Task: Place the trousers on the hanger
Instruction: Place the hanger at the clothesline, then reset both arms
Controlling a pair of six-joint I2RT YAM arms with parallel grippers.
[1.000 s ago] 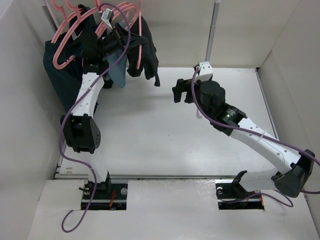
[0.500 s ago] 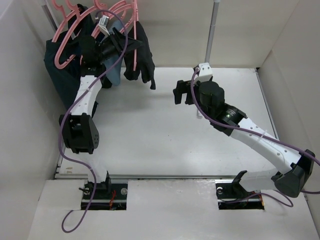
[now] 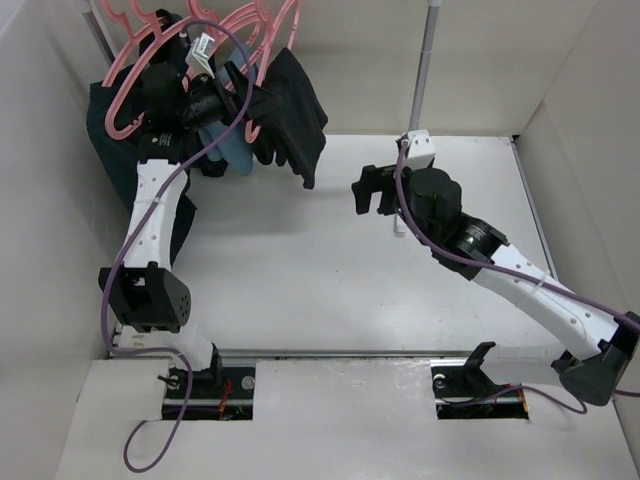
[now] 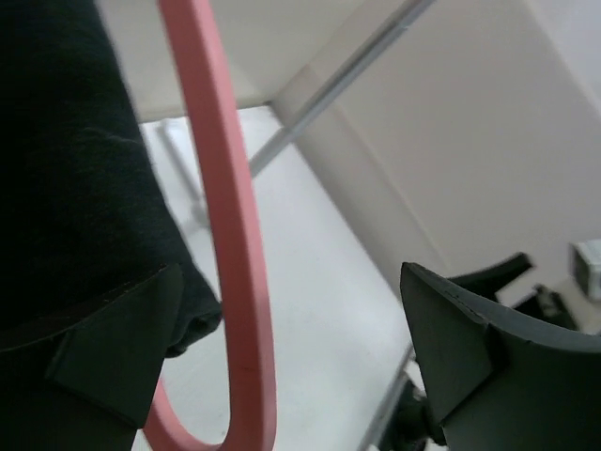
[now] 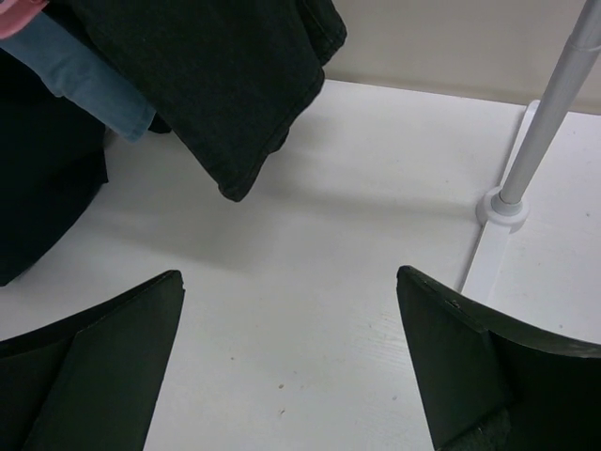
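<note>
Left end effector (image 4: 282, 338) spread wide around pink hanger (image 4: 221, 188) bearing plain black trousers (image 3: 296, 112).

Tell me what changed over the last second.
The left tool opened and let go of the hanger; its jaws now stand wide on either side of the pink bar. The left arm drew its elbow back toward its base. The trousers swung slightly right on the hanger. The right tool stayed open and empty, drifting slightly right.

I tally one pair of black trousers (image 5: 216, 85), one dark teal garment (image 3: 100, 130), one light blue garment (image 5: 89, 85), two metal poles (image 5: 549, 113), at least three pink hangers (image 4: 230, 235).
</note>
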